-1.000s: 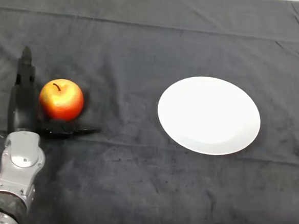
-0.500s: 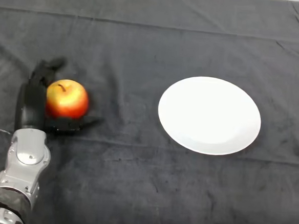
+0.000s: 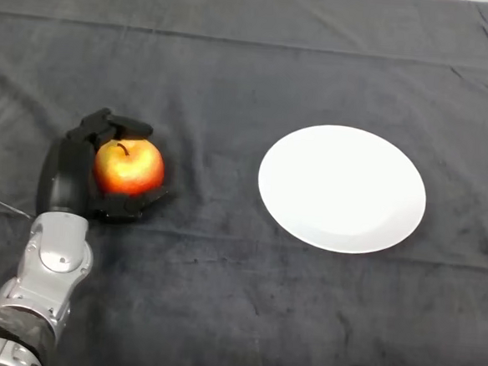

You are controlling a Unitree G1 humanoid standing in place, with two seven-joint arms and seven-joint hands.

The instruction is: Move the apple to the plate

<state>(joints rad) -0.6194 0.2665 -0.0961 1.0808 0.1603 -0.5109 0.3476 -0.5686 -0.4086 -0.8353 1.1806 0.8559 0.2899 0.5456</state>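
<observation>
Left hand (image 3: 66, 181) at 9 o'clock, fingers (image 3: 114, 125) and thumb curled round red-yellow apple (image 3: 129, 167) on dark cloth (image 3: 236, 300); white plate (image 3: 342, 188) well apart at 3 o'clock.

I see a dark cloth (image 3: 236, 300) draped over the whole table, wrinkled toward its far edge, with creases running near the far right corner and left side.

Apple's (image 3: 129, 166) left side and underside hidden by the hand (image 3: 67, 179) curled round it — contact with the cloth (image 3: 253, 58) can't be told. Arm (image 3: 40, 290) cut off at the lower-left edge — cloth runs past all edges except at the top right.
</observation>
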